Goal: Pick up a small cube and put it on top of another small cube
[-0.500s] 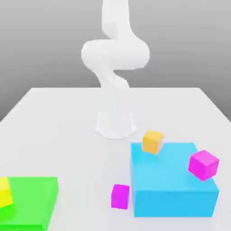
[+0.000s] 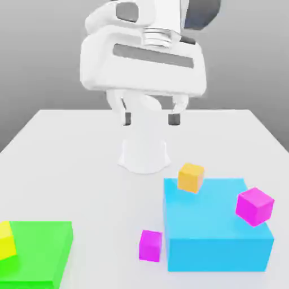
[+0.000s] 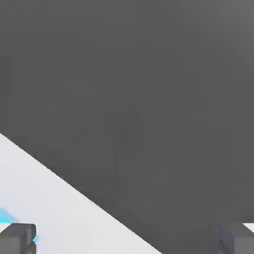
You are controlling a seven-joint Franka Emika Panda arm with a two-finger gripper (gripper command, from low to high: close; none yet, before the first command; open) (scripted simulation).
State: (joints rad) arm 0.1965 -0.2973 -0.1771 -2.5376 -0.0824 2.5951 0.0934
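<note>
The small magenta cube (image 2: 150,245) rests on the white table (image 2: 73,163), just off the exterior view's left side of a big blue block (image 2: 217,231). The orange-yellow cube (image 2: 191,177) sits on that block's far left corner. My gripper (image 2: 150,118) hangs open high above the table in front of the arm's base, well above and behind both cubes, with nothing between its fingers (image 2: 174,118). In the hand view the gripper (image 3: 126,242) is open, its dark fingertips (image 3: 17,238) wide apart over the table's edge (image 3: 54,208).
A slightly larger, lighter magenta cube (image 2: 254,206) perches on the blue block's right edge. A flat green block (image 2: 42,248) with a bright yellow cube (image 2: 7,241) on it lies at the exterior view's near left. The arm's white base (image 2: 144,155) stands mid-table.
The hand has swung into the exterior view, now hanging in front of the arm's base with fingers open. None of the cubes has moved.
</note>
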